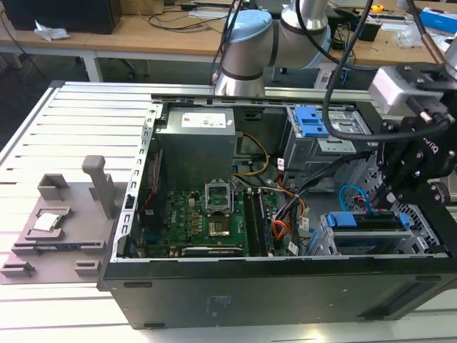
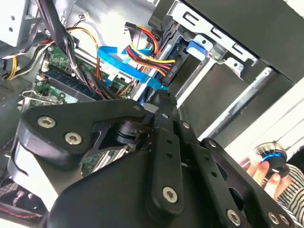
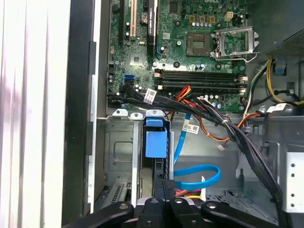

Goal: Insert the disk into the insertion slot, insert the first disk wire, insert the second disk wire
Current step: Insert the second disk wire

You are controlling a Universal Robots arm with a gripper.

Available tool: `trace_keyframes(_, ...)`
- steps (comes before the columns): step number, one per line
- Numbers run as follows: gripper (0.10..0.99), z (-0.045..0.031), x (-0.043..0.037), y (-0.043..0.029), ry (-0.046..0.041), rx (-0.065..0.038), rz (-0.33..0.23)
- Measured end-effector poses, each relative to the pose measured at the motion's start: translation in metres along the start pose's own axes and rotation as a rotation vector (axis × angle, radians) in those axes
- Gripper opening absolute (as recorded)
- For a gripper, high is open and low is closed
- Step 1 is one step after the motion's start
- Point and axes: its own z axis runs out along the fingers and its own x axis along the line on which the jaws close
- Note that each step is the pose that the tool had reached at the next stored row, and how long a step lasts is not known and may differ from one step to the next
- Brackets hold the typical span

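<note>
One disk sits in the insertion slot; the hand looks closed, grasping nothing discernible.

Wooden desks w/ cables behind; slatted alu table in front.

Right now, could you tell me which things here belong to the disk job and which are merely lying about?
Job: gripper, disk, insertion slot, blue disk wire.
Lying about: motherboard, taller cage with blue latch, grey fixture tray on the exterior view's left.
</note>
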Motion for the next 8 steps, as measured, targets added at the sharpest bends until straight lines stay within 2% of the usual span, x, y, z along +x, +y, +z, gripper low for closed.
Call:
trace_keyframes(2,0.106,-0.008,-0.0001,0.0005,0.0002,0.001,0.0)
trace_keyframes(4,0.106,-0.0119,-0.0001,0.0007,0.0002,0.002,0.0)
trace_keyframes(8,0.106,-0.0124,-0.0002,0.0007,0.0001,0.002,0.0)
